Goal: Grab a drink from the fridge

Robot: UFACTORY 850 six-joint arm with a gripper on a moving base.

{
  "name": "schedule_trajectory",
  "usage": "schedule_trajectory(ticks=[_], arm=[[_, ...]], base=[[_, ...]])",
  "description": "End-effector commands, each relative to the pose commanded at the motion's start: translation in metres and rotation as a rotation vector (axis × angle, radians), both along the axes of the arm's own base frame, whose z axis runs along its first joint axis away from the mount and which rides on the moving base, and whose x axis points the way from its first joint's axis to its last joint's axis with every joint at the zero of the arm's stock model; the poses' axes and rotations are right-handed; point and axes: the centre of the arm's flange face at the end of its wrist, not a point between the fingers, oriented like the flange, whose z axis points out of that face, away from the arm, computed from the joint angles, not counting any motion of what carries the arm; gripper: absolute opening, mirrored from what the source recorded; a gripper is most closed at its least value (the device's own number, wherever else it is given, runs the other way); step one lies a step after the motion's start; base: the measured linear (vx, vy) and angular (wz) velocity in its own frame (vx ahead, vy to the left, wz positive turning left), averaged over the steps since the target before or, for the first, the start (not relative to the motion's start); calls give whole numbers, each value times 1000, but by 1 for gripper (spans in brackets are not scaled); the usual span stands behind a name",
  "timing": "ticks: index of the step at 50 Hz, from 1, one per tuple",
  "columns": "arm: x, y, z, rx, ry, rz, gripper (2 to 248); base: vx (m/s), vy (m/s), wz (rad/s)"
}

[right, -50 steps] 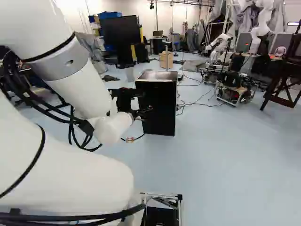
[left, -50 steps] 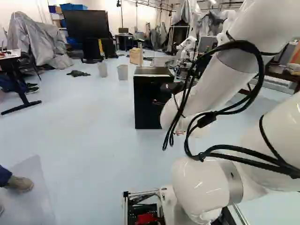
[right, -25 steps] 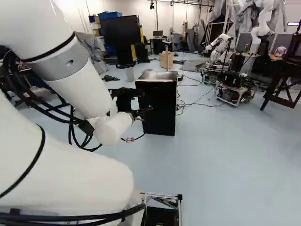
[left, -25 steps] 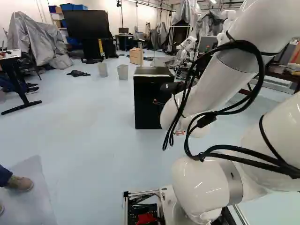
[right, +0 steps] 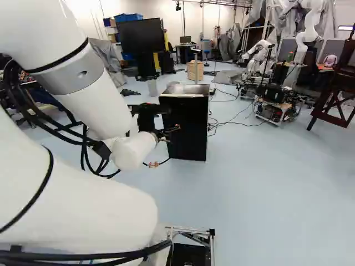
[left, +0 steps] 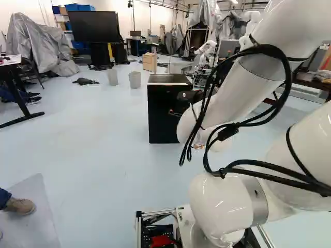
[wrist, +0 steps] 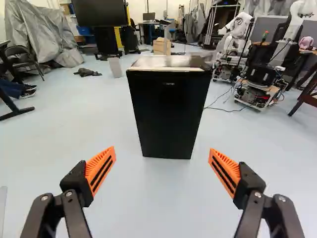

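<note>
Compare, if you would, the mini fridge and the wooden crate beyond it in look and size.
The mini fridge has a black front and a silvery top; the wooden crate is light brown. The mini fridge looks taller than the wooden crate. Both stand on the floor.

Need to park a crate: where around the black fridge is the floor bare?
In the left base view, bare floor lies between the fridge and the desk. The fridge's other side is crowded by cables and another robot; its front has floor too, but the gripper reaches there.
</note>
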Motion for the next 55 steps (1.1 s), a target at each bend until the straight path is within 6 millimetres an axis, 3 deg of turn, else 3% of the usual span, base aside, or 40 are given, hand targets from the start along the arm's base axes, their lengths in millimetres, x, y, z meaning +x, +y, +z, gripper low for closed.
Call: schedule_trajectory(ticks=[55], arm=[[0, 0, 0, 0, 0, 0, 247]], base=[[99, 39, -20]])
